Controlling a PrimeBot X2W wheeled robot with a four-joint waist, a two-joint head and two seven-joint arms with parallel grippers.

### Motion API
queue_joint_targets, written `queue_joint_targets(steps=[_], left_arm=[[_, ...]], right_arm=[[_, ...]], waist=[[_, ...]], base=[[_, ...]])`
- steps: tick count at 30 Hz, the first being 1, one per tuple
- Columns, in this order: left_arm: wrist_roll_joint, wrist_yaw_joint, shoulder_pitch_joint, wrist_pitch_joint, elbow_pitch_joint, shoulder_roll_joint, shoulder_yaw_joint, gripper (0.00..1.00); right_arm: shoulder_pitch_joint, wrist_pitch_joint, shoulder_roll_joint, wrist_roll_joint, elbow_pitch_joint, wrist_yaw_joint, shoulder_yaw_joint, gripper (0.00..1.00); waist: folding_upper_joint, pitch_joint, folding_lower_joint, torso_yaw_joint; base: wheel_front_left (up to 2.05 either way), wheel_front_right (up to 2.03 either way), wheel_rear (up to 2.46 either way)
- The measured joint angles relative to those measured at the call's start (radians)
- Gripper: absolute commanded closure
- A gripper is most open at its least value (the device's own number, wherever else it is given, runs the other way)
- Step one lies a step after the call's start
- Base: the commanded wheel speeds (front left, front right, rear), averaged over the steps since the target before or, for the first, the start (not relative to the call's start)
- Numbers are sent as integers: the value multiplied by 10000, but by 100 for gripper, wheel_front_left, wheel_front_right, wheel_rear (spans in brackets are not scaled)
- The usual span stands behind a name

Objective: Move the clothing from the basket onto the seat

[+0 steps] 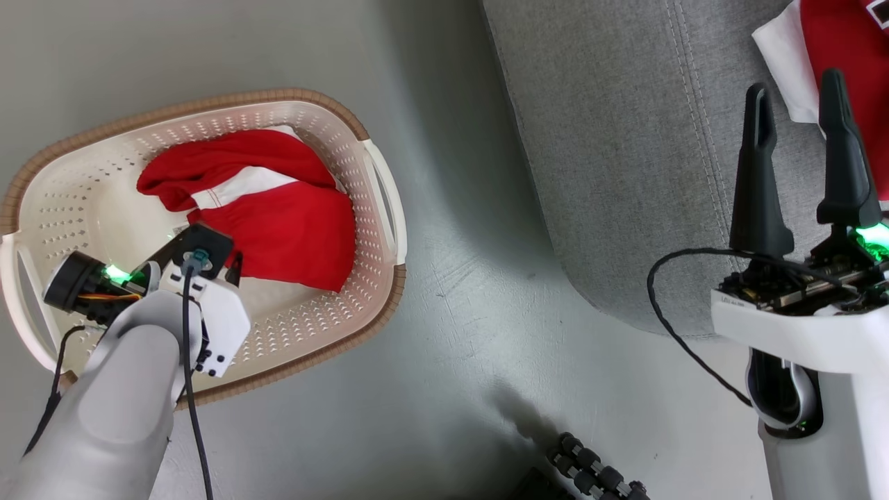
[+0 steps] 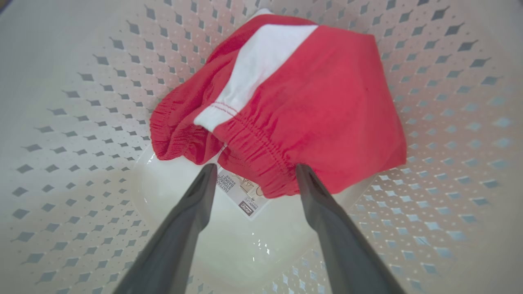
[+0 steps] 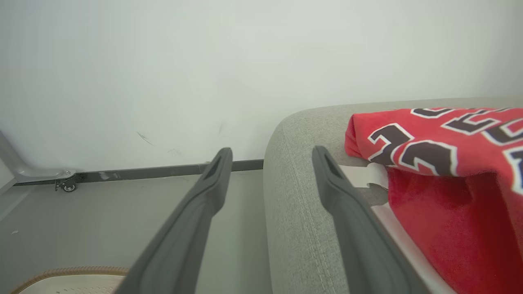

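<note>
I see my left gripper [image 2: 256,169] spread wide, empty, tips at the red shorts [image 2: 294,102] in the basket [image 2: 81,122] — the jersey [image 3: 449,163] lies on the seat [image 1: 625,139]. My right gripper [image 1: 795,82] gapes empty too. Closing shallow (just the hem) could let them slip mid-lift.

A white paper sticker [image 2: 242,195] lies on the bottom of the cream-white perforated plastic laundry basket [image 2: 81,122], one end tucked under the red garment with a white stripe [image 2: 310,106]. It is seen upside down in the left wrist view. Its small black print appears to read "STORAGE BASKET", next to another word too small to be sure of. A dark block at its uncovered end carries pale lettering that cannot be made out. On the grey fabric-upholstered sofa [image 3: 294,196], the red jersey [image 3: 445,192] bears large black, white-outlined characters. Folds cut them off, and the clearest looks like a 2.
</note>
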Motion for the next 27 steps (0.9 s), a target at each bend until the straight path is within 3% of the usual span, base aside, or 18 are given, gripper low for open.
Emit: queue_joint_targets(steps=[12,27], left_arm=[[-211,-174,-348,560,504,-75,163,0],[-936,-700,-484,533,633,-940,345,2]], right_arm=[[-317,0,0,50,-19,0,-2,0],[-397,0,0,50,44,0,2,0]], waist=[[0,342,0,-94],[0,245,0,58]], base=[[0,0,0],[0,0,0]])
